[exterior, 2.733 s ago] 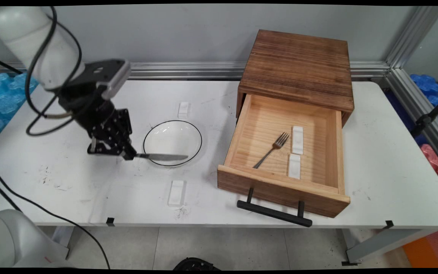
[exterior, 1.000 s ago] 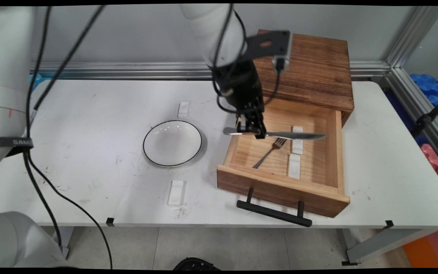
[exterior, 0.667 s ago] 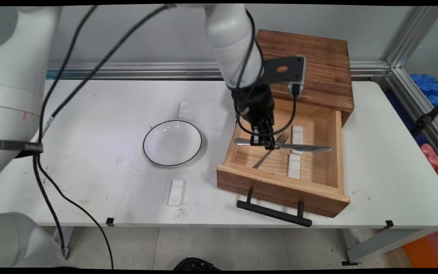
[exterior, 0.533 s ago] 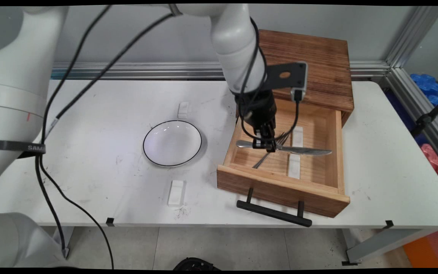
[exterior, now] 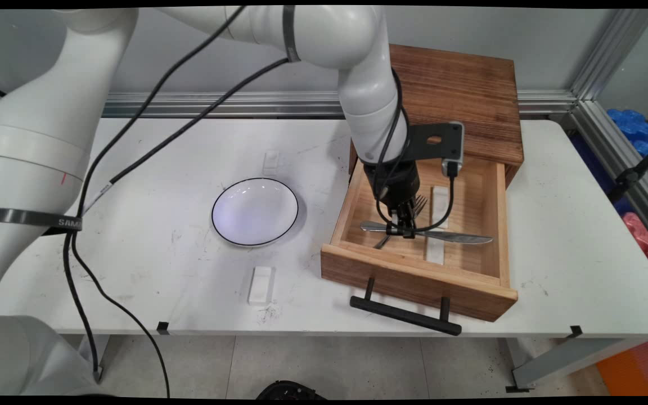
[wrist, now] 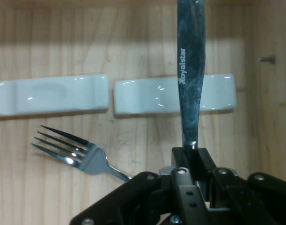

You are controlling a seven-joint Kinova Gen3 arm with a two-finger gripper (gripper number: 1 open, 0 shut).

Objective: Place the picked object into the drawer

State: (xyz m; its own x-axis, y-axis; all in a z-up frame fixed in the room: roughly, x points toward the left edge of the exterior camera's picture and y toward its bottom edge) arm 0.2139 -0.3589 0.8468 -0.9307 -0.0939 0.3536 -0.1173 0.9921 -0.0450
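- Gripper (exterior: 404, 232): black.
- Knife (exterior: 459, 238): silver-grey steel, with pale lettering on the blade (wrist: 190, 70).
- Fork (wrist: 82, 155): shiny silver.
- Drawer (exterior: 414, 278): light, striped wood grain, black handle (exterior: 405, 316).
- Cabinet (exterior: 453, 101): dark brown streaked wood.
- Two rests (wrist: 51, 93) in the drawer: glossy white.
- Plate (exterior: 255, 211): white, thin black rim.
- Desk (exterior: 149, 225): white, scuffed with dark marks.
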